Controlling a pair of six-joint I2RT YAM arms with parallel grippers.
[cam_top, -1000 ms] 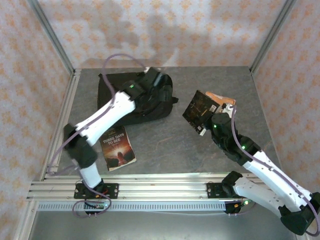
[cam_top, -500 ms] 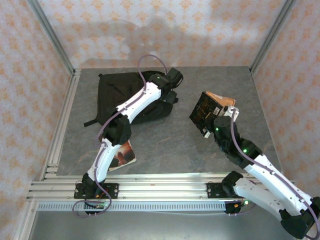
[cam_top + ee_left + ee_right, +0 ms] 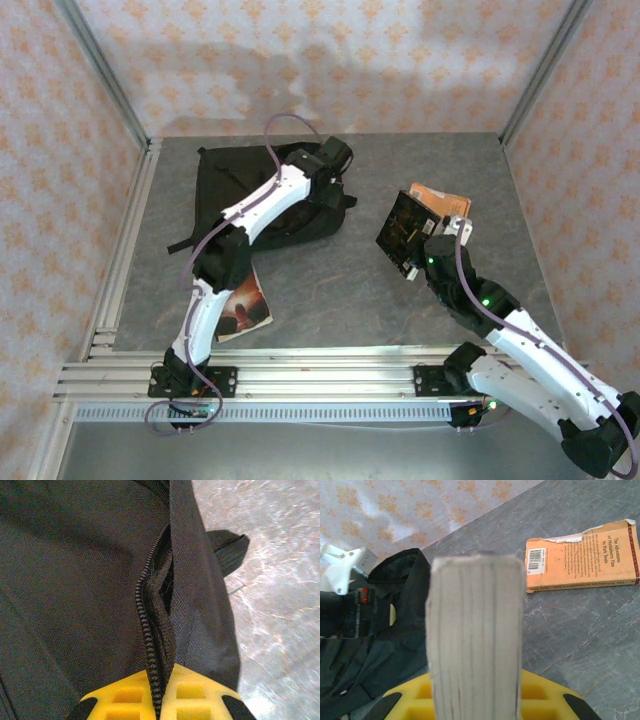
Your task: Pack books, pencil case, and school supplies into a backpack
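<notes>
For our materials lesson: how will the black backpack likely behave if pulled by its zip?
Probably floppy: the backpack fabric creases and gapes beside the zip. Likely to bunch or drag rather than lift whole, since it lies slack.

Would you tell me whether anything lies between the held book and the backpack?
Nothing visible lies on the table between book and backpack; the left gripper pinches its zip edge, open only a slit.

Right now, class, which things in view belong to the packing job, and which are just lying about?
Job: backpack, pinched at its zip by the left pincer; black-grey book in the right pincer; dark reddish book; orange-backed book.
Lying about: aluminium rails; patterned walls.
</notes>
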